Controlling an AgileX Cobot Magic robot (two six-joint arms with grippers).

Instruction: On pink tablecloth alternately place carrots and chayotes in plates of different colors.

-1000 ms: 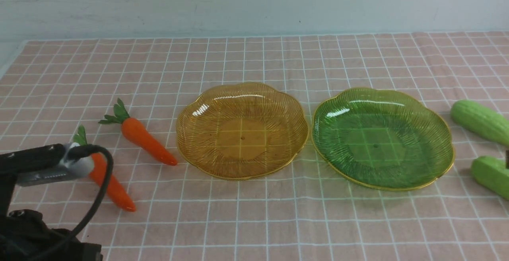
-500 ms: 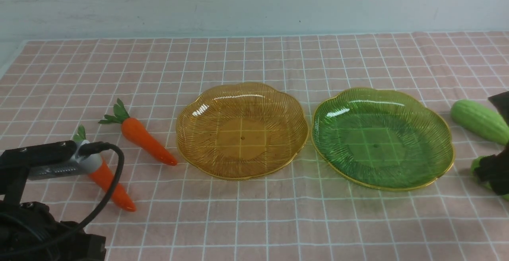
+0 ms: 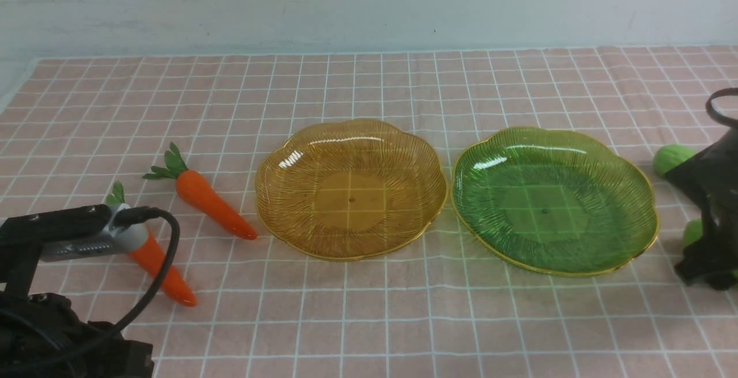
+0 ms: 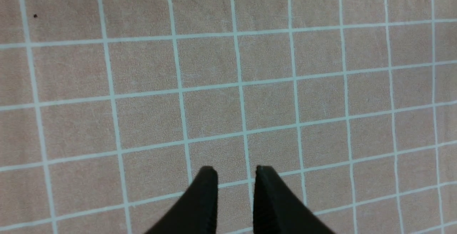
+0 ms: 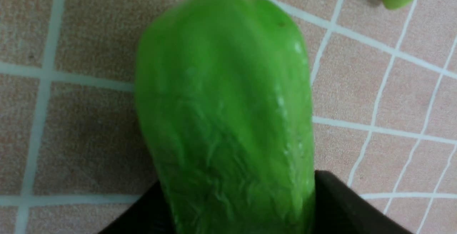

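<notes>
- The right hand (image 3: pixel 706 268) is low at the bench's right edge, fingers pressed to both flanks of the near chayote (image 5: pixel 225 112). Gripping it across its width should stop it rolling.
- That chayote lies on the cloth (image 4: pixel 142 66), not yet lifted.
- The far chayote (image 3: pixel 671 158) lies just behind, partly hidden.
- The green plate (image 3: pixel 456 193), empty and closest, is likely the target.
- The left hand (image 4: pixel 234 177) hangs over bare cloth near the left edge, open only a crack and holding nothing, probably awaiting its turn.
- The near carrot (image 3: pixel 158 268) and far carrot (image 3: pixel 210 205) lie toward the left edge, beside the empty amber plate (image 3: pixel 265 193).
</notes>
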